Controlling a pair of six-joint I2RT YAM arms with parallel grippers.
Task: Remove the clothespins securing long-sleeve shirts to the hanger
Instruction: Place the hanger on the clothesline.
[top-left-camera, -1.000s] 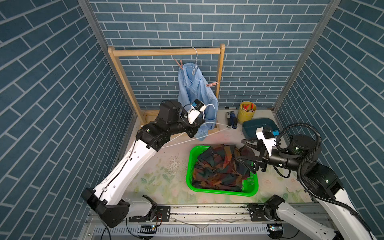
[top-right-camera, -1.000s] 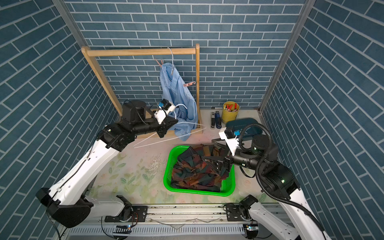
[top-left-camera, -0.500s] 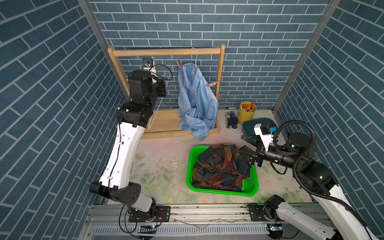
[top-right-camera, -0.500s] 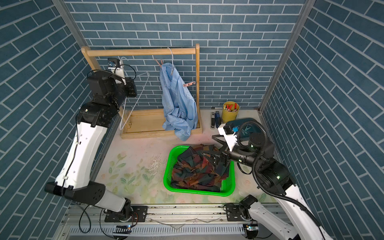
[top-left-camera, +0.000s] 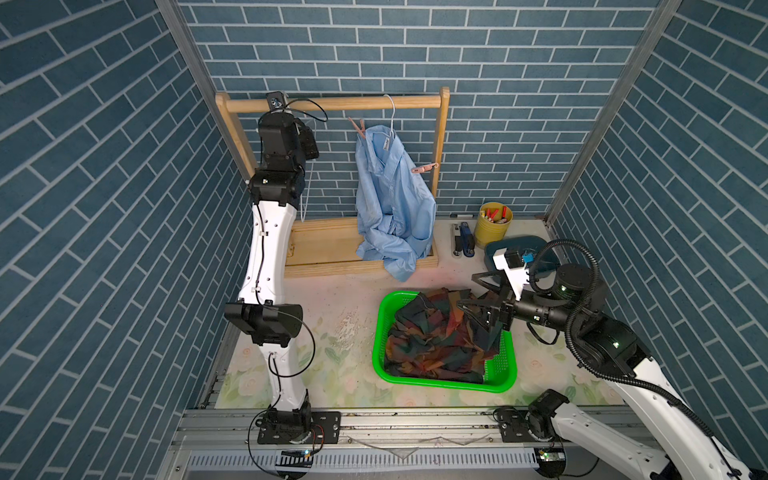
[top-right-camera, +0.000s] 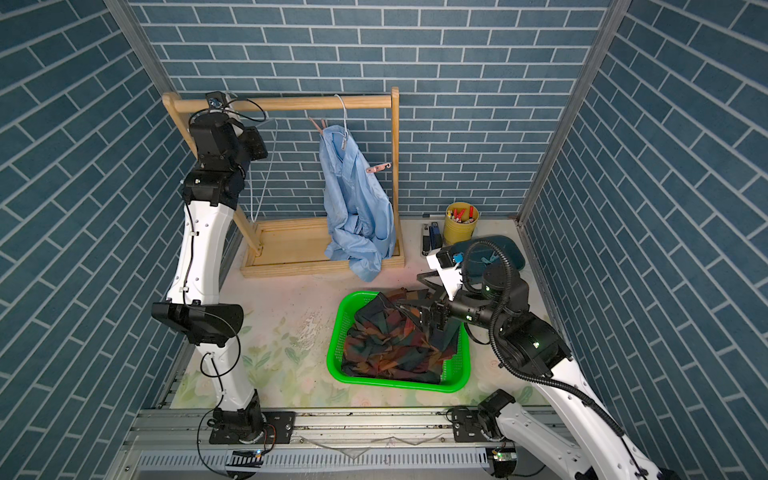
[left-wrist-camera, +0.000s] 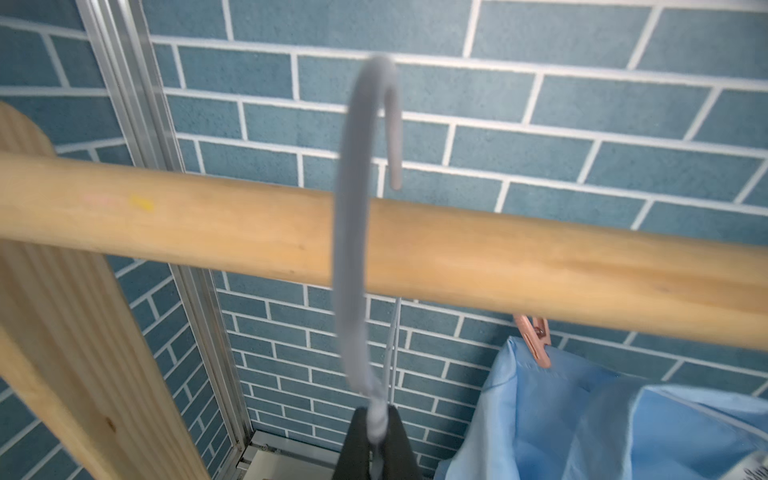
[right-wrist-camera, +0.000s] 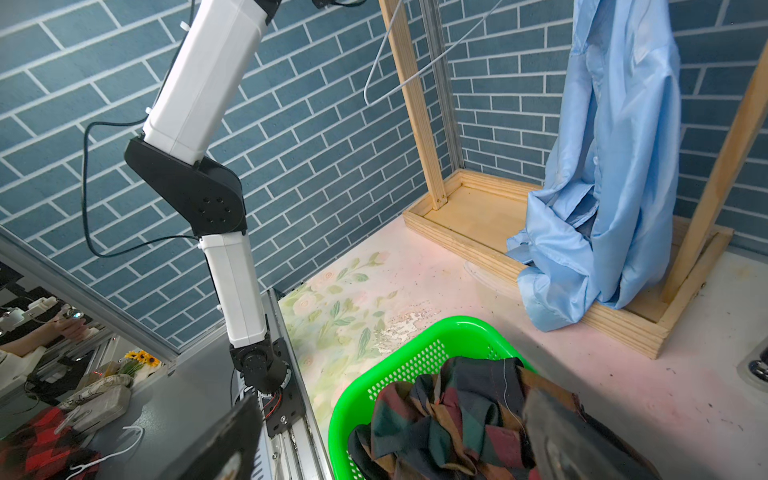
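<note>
A pale blue long-sleeve shirt (top-left-camera: 392, 195) hangs on a white hanger from the wooden rail (top-left-camera: 353, 103). Two salmon clothespins (top-left-camera: 359, 126) (top-left-camera: 424, 168) grip it at its shoulders; one clothespin (left-wrist-camera: 534, 340) shows in the left wrist view. The dark plaid shirt (top-left-camera: 432, 336) lies crumpled in a green basket (top-left-camera: 440, 384). My left gripper (left-wrist-camera: 376, 440) is shut on the neck of an empty white hanger (left-wrist-camera: 353, 249), whose hook curves over the rail's left end. High above the plaid shirt's right side, my right gripper (top-left-camera: 478, 316) stands open.
The wooden rack's base (top-left-camera: 328, 249) stands at the back. A yellow cup (top-left-camera: 493, 218) of red and yellow sticks, a blue stapler-like thing (top-left-camera: 463, 241) and a dark teal tray (top-left-camera: 515, 245) sit at the back right.
My left arm swung from the table's middle up to the rail's left end, carrying the empty hanger. The right gripper stayed open over the basket, shifting only slightly.
</note>
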